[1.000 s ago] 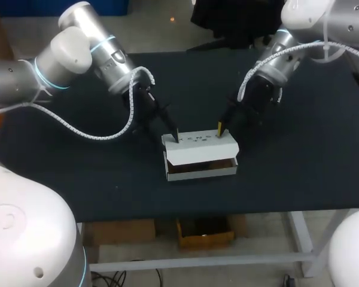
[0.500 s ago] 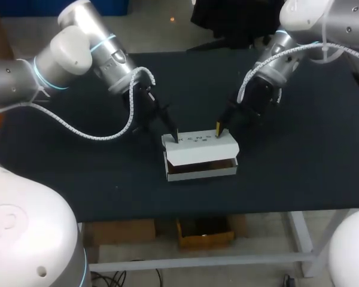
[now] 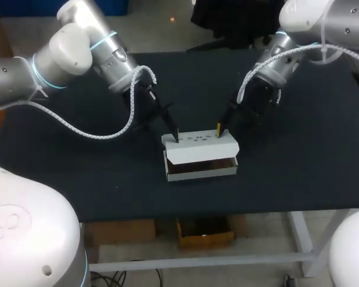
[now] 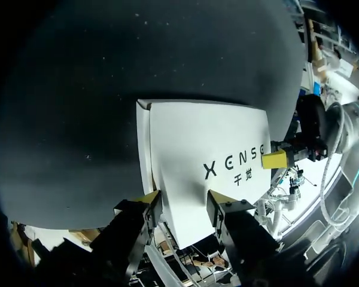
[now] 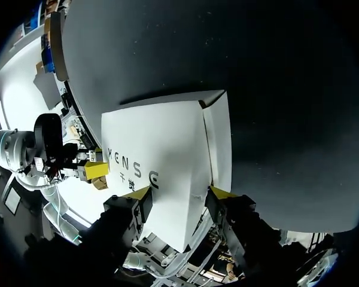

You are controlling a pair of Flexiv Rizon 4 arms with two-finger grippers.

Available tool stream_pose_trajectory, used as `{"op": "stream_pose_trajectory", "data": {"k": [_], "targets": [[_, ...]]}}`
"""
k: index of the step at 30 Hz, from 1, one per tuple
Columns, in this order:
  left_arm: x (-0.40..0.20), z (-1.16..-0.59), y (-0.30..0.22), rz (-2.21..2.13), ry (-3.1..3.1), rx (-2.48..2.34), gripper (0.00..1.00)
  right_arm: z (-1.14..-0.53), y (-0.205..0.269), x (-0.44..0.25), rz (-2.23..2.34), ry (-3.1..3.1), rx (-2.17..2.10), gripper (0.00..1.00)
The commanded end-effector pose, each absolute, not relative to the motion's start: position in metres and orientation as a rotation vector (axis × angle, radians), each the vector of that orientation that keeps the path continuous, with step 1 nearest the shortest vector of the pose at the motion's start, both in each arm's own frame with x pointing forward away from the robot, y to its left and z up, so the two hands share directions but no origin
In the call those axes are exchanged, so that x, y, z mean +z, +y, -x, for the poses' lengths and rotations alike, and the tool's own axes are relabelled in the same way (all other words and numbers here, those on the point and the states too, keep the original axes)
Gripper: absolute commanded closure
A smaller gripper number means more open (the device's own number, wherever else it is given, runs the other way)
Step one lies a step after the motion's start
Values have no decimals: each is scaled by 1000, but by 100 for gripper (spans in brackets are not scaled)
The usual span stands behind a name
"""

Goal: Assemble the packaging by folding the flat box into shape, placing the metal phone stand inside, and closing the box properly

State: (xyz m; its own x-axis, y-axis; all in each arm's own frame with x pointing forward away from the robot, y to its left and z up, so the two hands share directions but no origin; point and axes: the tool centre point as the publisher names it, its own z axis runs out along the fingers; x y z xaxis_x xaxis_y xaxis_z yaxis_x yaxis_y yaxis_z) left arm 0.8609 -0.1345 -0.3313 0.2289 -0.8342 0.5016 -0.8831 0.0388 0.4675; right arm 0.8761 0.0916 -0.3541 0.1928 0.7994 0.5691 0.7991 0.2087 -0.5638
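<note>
The white box [image 3: 200, 156] stands mid-table, its printed lid [image 3: 197, 145] folded down over it with a gap left along the front. Something dark shows in that gap; I cannot tell what it is. My left gripper [image 3: 174, 135] is at the lid's back left corner and my right gripper [image 3: 219, 130] at the back right corner. In the left wrist view the lid [image 4: 209, 143] runs between the open fingers of the left gripper [image 4: 185, 203], and the right gripper's fingertip [image 4: 276, 159] rests on the print. The right wrist view mirrors this: lid [image 5: 155, 149], right gripper [image 5: 179, 197], left fingertip [image 5: 96, 170].
The black table [image 3: 299, 161] spreads bare around the box on all sides. Its front edge [image 3: 227, 212] runs close below the box.
The right gripper has shifted very slightly at the lid's back right corner. The box and the left gripper stand as before.
</note>
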Motion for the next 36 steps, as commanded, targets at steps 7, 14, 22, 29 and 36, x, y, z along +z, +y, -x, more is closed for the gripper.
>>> {"op": "stream_pose_trajectory", "data": {"k": [7,14,22,29,36], "targets": [[-320,-853,-132,-1825,-1639,126,50,-882,94,-357,1545,-1572,16,46],[-307,-849,-128,-1868,-1698,186,47,-882,96,-357,1546,-1575,18,47],[-284,-843,-135,-1807,-1900,310,37,-883,96,-357,1546,-1577,16,46],[-270,-839,-149,-1660,-2088,370,30,-883,96,-358,1549,-1571,14,45],[-257,-839,-158,-1481,-2276,421,0,-882,95,-359,1552,-1566,15,45]]}}
